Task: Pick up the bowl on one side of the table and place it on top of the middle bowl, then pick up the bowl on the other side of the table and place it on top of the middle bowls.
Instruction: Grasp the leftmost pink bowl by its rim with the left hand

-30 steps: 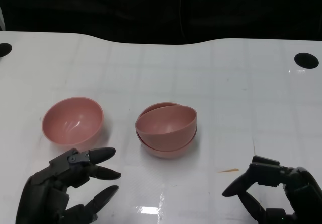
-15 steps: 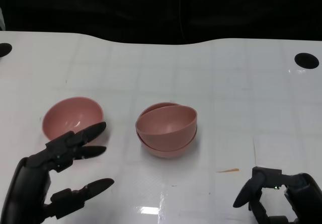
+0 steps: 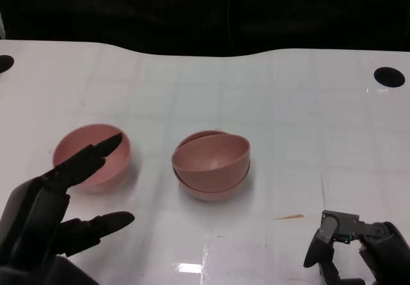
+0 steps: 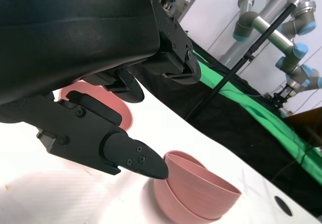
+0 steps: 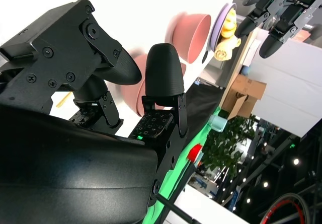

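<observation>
Three round pink plastic bowls stand on the white glossy tabletop (image 3: 288, 105). Two of them form the middle stack: the upper pink bowl (image 3: 213, 155) sits tilted inside the lower pink bowl (image 3: 211, 187), its rim not level with the one beneath. The third, a single pink bowl (image 3: 91, 157), stands upright well apart on the robot's left side. Two black round holes in the tabletop show in the head view, one at the far right (image 3: 389, 76) and one cut by the left edge (image 3: 4, 63). A thin tan sliver (image 3: 289, 217) lies on the tabletop between the stack and the right robot hand.

The head view and the left wrist view show all three bowls together. The left wrist view shows grey robot arms with blue joints (image 4: 274, 20) and a green cloth (image 4: 251, 113) beyond the tabletop, which the head view does not. The right wrist view shows cardboard boxes (image 5: 246, 90) and a purple and yellow object (image 5: 226, 30) behind the bowls.

The left robot hand (image 3: 48, 214) hovers near the single pink bowl with its fingers spread and holding nothing; one fingertip overlaps the bowl's rim in the head view, though contact cannot be told. The right robot hand (image 3: 349, 250) is low at the near edge, fingers bent and nearly closed, empty.
</observation>
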`<state>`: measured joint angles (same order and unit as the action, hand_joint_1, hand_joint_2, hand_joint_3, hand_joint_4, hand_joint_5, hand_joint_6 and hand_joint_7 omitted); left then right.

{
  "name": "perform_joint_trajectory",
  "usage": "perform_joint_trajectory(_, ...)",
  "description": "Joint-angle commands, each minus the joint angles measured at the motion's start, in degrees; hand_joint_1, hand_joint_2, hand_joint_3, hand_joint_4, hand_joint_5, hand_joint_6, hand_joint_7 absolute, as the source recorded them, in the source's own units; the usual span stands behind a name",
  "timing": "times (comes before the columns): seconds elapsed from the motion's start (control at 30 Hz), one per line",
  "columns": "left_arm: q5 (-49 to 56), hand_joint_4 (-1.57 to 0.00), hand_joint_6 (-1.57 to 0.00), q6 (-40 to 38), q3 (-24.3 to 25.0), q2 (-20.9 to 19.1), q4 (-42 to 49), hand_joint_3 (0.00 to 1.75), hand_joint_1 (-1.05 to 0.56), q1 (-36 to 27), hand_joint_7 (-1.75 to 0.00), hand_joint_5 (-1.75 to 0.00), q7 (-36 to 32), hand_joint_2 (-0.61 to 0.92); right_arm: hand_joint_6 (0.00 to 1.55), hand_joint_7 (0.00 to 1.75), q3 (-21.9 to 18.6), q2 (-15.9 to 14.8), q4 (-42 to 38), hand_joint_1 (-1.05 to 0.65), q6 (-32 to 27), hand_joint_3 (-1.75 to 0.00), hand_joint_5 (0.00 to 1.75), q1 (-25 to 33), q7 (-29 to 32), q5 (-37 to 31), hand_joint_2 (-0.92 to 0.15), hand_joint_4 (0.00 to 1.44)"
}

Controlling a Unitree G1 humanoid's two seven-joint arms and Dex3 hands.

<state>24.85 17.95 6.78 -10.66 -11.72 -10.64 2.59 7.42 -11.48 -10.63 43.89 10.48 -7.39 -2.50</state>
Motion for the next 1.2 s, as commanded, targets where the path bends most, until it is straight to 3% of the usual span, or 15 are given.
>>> perform_joint_trajectory(0.03,7.1,-0.43,-0.4,-4.1,-0.8,-2.3,-2.5,0.01,-0.53,1.1,0.0,-0.23,-2.0,0.91,0.8,1.42,-0.7,0.5,0.7,-0.13,-1.2,-1.43,1.75,0.4,-0.7,1.3,-0.37,0.87)
perform_joint_trajectory(0.33,22.9,-0.39,-0.4,-10.9,-5.1,-5.6,-0.9,0.0,-0.55,5.4,0.0,-0.23,-7.1,0.89,0.8,1.42,-1.4,1.2,2.3,-0.13,-2.5,-1.42,1.75,1.1,-1.2,0.4,-0.39,0.87)
perform_joint_trajectory(0.47,29.6,-0.46,-0.45,-14.3,-8.4,-7.4,3.8,0.0,-0.53,9.1,-0.02,-0.25,-9.6,0.85,0.79,1.41,-1.5,1.4,2.5,-0.13,-2.5,-1.41,1.75,1.4,-1.0,-0.3,-0.39,0.86)
perform_joint_trajectory(0.93,38.2,-0.48,-0.42,-25.9,-17.7,-9.6,13.0,0.01,-0.52,17.2,0.0,-0.24,-8.3,0.87,0.81,1.4,-1.6,1.8,3.4,-0.12,-2.6,-1.41,1.75,2.2,-1.4,-0.5,-0.39,0.87)
perform_joint_trajectory(1.2,38.7,-0.51,-0.46,-29.5,-22.8,-10.1,23.0,0.0,-0.51,22.9,-0.01,-0.2,-8.6,0.88,0.81,1.4,-1.4,1.9,3.6,-0.12,-2.6,-1.42,1.75,2.7,-1.8,-0.2,-0.38,0.87)
